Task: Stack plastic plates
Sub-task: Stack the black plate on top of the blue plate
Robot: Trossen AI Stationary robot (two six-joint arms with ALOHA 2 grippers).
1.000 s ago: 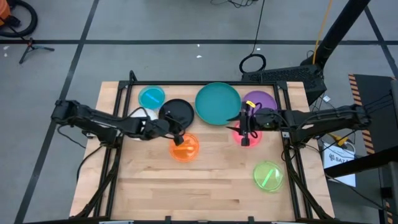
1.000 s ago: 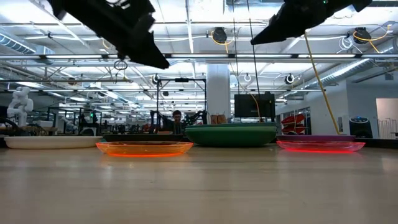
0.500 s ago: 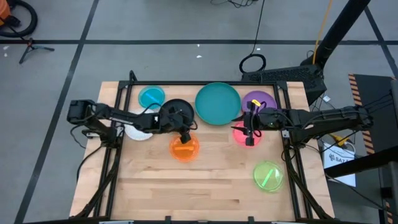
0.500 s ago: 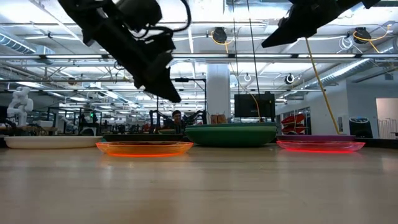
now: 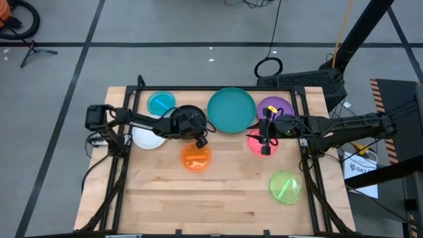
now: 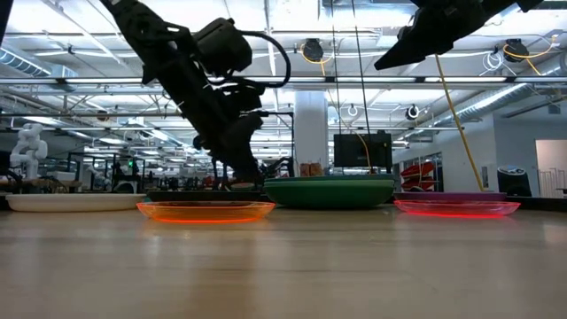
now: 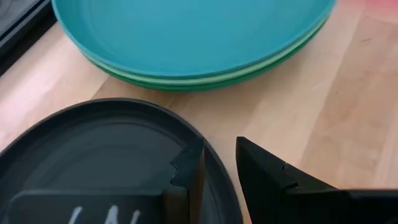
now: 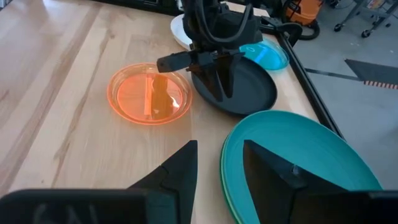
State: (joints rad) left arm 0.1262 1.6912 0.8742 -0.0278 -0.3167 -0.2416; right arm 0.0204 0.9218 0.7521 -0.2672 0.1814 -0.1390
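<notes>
- Pale wood table (image 5: 218, 198) on a grey floor with dark tape lines; beyond it, a bright hall with ceiling lights.
- Left gripper (image 5: 200, 140) straddles the black plate's (image 5: 187, 117) rim, one finger each side, narrowly parted.
- Right gripper (image 5: 266, 140) hangs above the pink plate (image 5: 254, 144), fingers apart, empty.
- Teal plate (image 5: 231, 109) tops a green stack, far centre; orange plate (image 5: 195, 158) lies just beside the black one.

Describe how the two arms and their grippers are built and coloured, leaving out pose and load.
Both arms are dark, slender, jointed links with black cables looped along them. The left gripper has two flat, matte black fingers, one with a notched inner edge. The right gripper has similar black, wedge-shaped fingers, and a yellow cable or tag shows near its wrist.
</notes>
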